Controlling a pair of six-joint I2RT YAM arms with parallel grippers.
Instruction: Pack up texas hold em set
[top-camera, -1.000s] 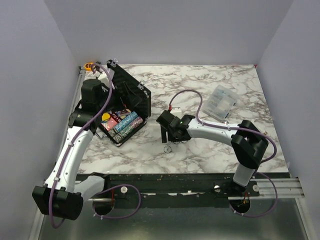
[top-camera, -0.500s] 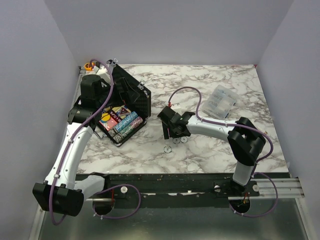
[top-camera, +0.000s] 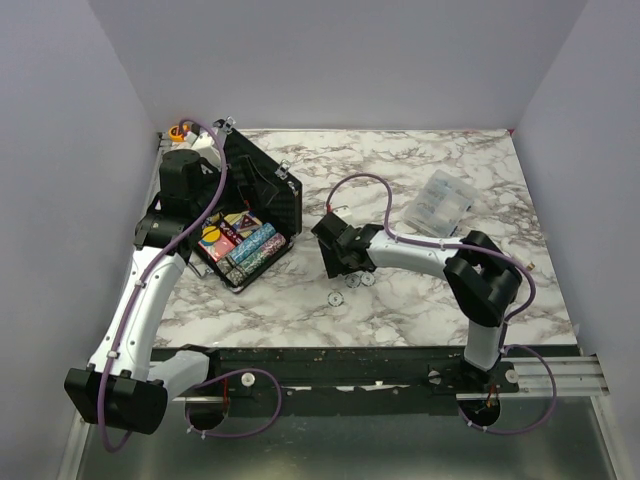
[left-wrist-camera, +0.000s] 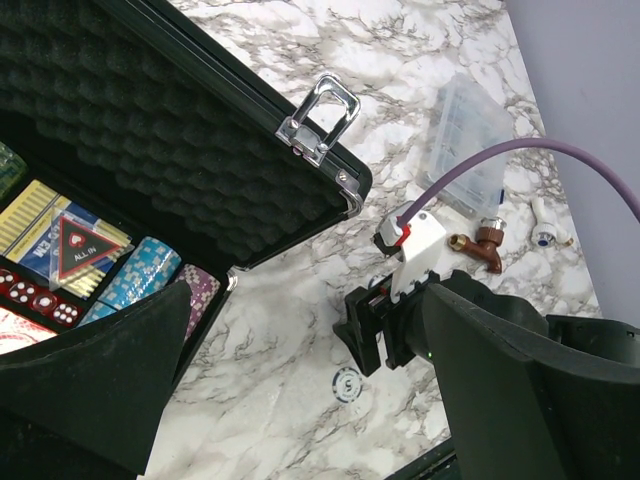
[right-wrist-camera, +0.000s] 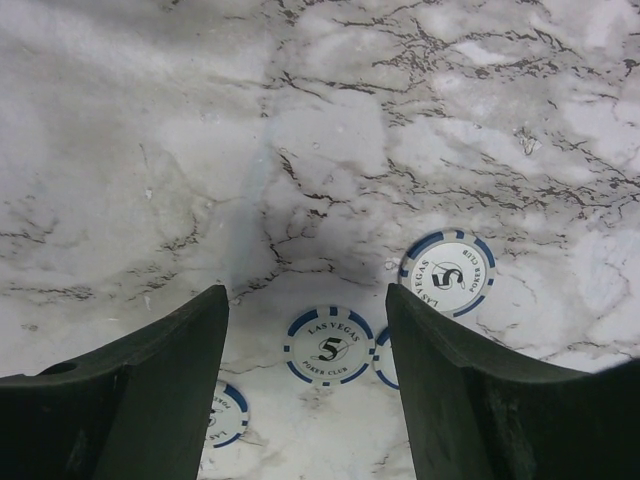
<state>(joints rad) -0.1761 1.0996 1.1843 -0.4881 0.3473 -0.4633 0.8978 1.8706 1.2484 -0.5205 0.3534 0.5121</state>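
Straddling one blue-and-white Las Vegas 5 chip (right-wrist-camera: 330, 348) lying flat on the marble table (right-wrist-camera: 150, 140): right gripper (right-wrist-camera: 305, 300), jaws part-spread, empty. Hazards: the thin chip may skid or flip under the pinch, and the neighbour chip (right-wrist-camera: 381, 362) just beside it may be nudged away. The hinged case (top-camera: 262, 205) stands open, well apart to the left, beneath the left gripper (left-wrist-camera: 305, 300), jaws wide, empty.

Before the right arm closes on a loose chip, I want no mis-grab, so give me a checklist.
1. One chip lies flat between the fingers of the right gripper: ok.
2. The neighbouring chip is clear of them: not ok, a finger partly hides it.
3. The case lid is open: ok.
4. The left gripper is open and empty: ok.
5. The case has a free chip slot: cannot tell.
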